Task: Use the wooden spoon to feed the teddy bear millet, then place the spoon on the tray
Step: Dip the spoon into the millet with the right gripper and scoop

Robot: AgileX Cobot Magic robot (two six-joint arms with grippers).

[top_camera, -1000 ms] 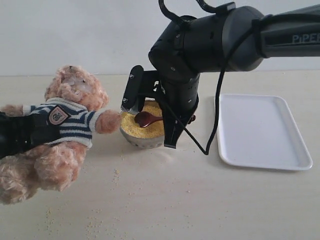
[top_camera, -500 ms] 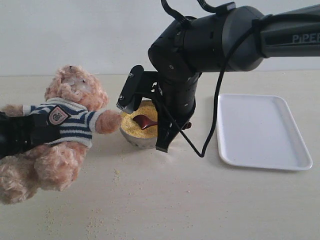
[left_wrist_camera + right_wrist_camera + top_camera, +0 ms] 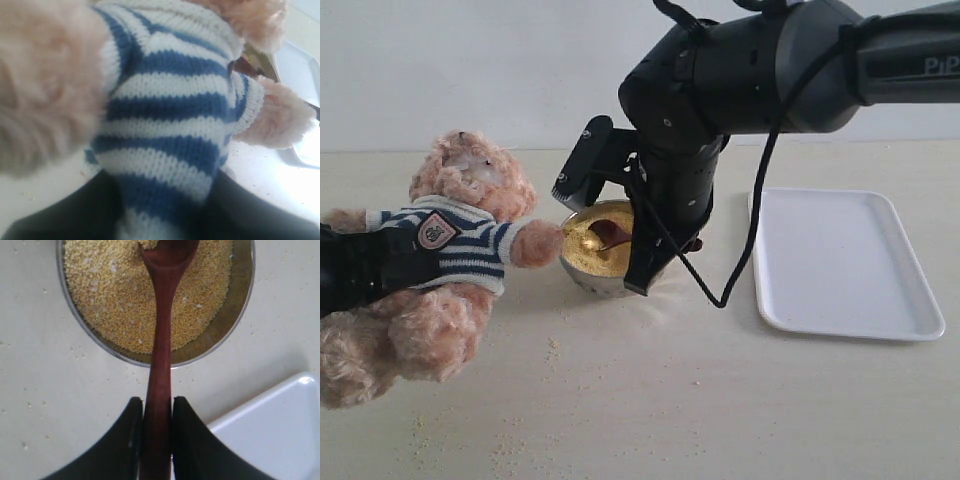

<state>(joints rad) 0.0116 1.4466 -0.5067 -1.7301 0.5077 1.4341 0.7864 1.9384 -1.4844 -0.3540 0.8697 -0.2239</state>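
1. Exterior view, nearest edge first: the pale bench (image 3: pixel 700 400) is smooth and matt, dusted with loose grains (image 3: pixel 505 455) toward its front left.
2. Further in, the teddy bear (image 3: pixel 460 240) leans tilted at the left. My left claw (image 3: pixel 370 270) is clamped on its striped middle.
3. The metal bowl (image 3: pixel 585 278) of millet (image 3: pixel 100 290) sits just beside the bear's paw.
4. My right claw (image 3: pixel 157 405) is clamped on the handle of the wooden spoon (image 3: pixel 161 340), whose oval end dips into the millet.
5. To the right, apart from the bowl, the white tray (image 3: pixel 840 260) lies flat on the bench.
6. Behind everything, a plain whitish wall (image 3: pixel 470 70) meets the bench's far edge.
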